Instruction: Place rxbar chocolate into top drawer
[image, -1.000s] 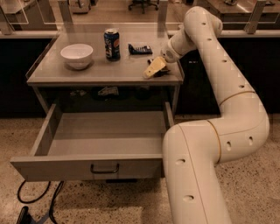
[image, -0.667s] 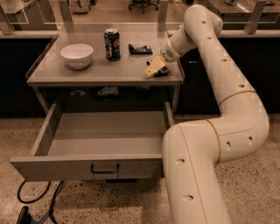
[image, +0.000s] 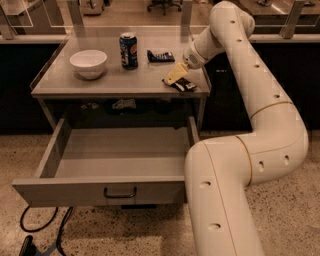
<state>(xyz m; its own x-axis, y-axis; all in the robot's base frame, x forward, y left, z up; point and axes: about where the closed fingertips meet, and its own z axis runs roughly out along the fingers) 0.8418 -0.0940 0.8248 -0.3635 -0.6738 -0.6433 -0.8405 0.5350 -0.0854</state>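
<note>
Pale-yellow gripper (image: 174, 75) is positioned low over the front right part of the table top (image: 100, 82), its tip down at the surface. It is shut; whether it is pinching anything cannot be told: it reads as one pale wedge. The rxbar chocolate (image: 185, 86) lies flat on the table top just beside and partly under that tip, close to the front right edge. Contact between the two cannot be confirmed. Part of the wrapper is covered by the gripper, and its print is illegible.

The top drawer (image: 65, 192) stands pulled out below the table top, its dark handle (image: 120, 192) at mid-panel. The drawer's right front corner is hidden behind the robot arm (image: 260, 105), which fills the right side of the view and is cut off at the bottom edge.

On the table top, well apart from the gripper, stand a white bowl (image: 88, 63), a soda can (image: 128, 50) and a dark snack packet (image: 160, 55). Small objects (image: 123, 104) in the shadowed space behind the drawer cannot be identified. Dark cables (image: 37, 225) lie on the floor at lower left, partly out of frame.
</note>
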